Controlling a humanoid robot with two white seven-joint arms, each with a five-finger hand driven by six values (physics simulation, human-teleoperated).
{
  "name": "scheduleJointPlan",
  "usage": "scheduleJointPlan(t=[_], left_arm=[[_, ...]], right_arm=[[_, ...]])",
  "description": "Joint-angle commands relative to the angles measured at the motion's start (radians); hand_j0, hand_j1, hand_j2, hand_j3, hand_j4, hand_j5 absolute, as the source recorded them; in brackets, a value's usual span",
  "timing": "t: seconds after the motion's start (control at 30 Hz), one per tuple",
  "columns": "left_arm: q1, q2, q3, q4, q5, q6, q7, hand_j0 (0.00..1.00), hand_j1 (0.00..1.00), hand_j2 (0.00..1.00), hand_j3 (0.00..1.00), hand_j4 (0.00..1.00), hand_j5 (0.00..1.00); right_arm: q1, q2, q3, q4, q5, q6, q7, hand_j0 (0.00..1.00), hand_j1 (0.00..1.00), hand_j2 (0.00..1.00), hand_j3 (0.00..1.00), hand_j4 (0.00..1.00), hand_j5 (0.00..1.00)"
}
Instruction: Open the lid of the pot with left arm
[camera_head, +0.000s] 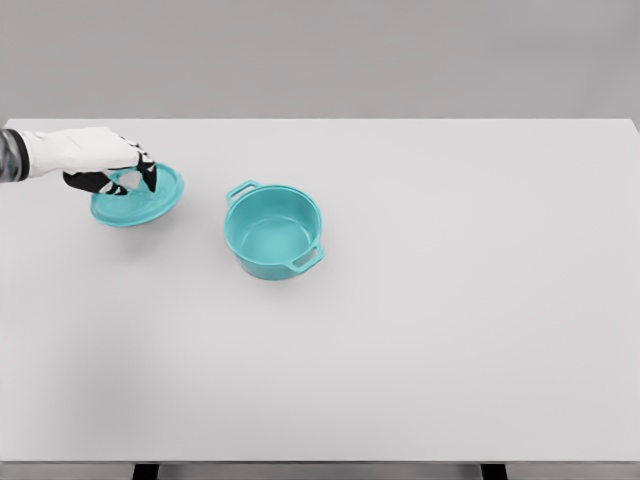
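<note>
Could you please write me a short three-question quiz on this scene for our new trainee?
1. True or false: the lid sits on the pot.
2. Which hand is on the lid: (a) left, (b) right?
3. Fill in: the pot stands on the table to the ____ of the lid in the head view.

Key: 1. False, the lid is off and the pot is uncovered. 2. (a), left. 3. right.

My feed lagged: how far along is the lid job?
Done: the pot stands open, its inside bare. In hand: the left hand grips the lid, off to the pot's left, low over the table. Left: let go, if the lid has landed; contact is unclear.
</note>
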Motion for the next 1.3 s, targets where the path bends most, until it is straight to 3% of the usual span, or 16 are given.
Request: scheduleJointPlan(t=[0.0,0.27,0.6,0.67,0.7,0.73,0.8,0.97,1.13,1.17,1.23,1.27], left_arm=[[-0.002,-0.005,0.000,0.031,0.003,0.003,0.000,0.52,0.52,0.52,0.52,0.52,0.52],[-0.003,-0.021,0.002,0.111,0.002,0.003,0.000,0.52,0.52,0.52,0.52,0.52,0.52],[-0.003,-0.019,0.002,0.123,0.002,0.003,0.000,0.53,0.53,0.53,0.53,0.53,0.53],[-0.003,-0.019,0.003,0.125,0.002,0.003,0.000,0.59,0.59,0.59,0.59,0.59,0.59],[-0.003,-0.021,0.003,0.134,0.002,0.003,0.000,0.70,0.70,0.70,0.70,0.70,0.70],[-0.003,-0.021,0.003,0.140,0.002,0.003,0.000,0.75,0.75,0.75,0.75,0.75,0.75],[-0.003,-0.021,0.003,0.148,0.002,0.003,0.000,1.00,1.00,1.00,1.00,1.00,1.00],[-0.003,-0.024,0.003,0.148,0.003,0.003,0.000,1.00,1.00,1.00,1.00,1.00,1.00],[0.000,-0.030,0.071,0.135,0.020,0.003,0.000,1.00,1.00,1.00,1.00,1.00,1.00],[0.006,-0.030,0.118,0.137,0.032,0.003,0.000,1.00,1.00,1.00,1.00,1.00,1.00],[0.084,-0.030,0.285,0.138,0.150,0.003,0.000,1.00,1.00,1.00,1.00,1.00,1.00],[0.094,-0.030,0.328,0.131,0.164,0.003,0.000,1.00,1.00,1.00,1.00,1.00,1.00]], right_arm=[[0.000,0.000,0.000,0.000,-0.001,0.000,0.000,1.00,1.00,1.00,1.00,1.00,1.00],[0.000,0.000,0.000,0.000,-0.001,0.000,0.000,1.00,1.00,1.00,1.00,1.00,1.00],[0.000,0.000,0.000,0.000,-0.001,0.000,0.000,1.00,1.00,1.00,1.00,1.00,1.00],[0.000,0.000,0.000,0.000,-0.001,0.000,0.000,1.00,1.00,1.00,1.00,1.00,1.00],[0.000,0.000,0.000,0.000,-0.001,0.000,0.000,1.00,1.00,1.00,1.00,1.00,1.00],[0.000,0.000,0.000,0.000,0.000,0.000,0.000,1.00,1.00,1.00,1.00,1.00,1.00],[0.000,0.000,0.000,0.000,0.000,0.000,0.000,1.00,1.00,1.00,1.00,1.00,1.00],[0.000,0.000,0.000,0.000,-0.001,0.000,0.000,1.00,1.00,1.00,1.00,1.00,1.00],[0.000,0.000,0.000,0.000,-0.001,0.000,0.000,1.00,1.00,1.00,1.00,1.00,1.00],[0.000,0.000,0.000,0.000,-0.001,0.000,0.000,1.00,1.00,1.00,1.00,1.00,1.00],[0.000,0.000,0.000,0.000,-0.001,0.000,0.000,1.00,1.00,1.00,1.00,1.00,1.00],[0.000,0.000,0.000,0.000,-0.001,0.000,0.000,1.00,1.00,1.00,1.00,1.00,1.00]])
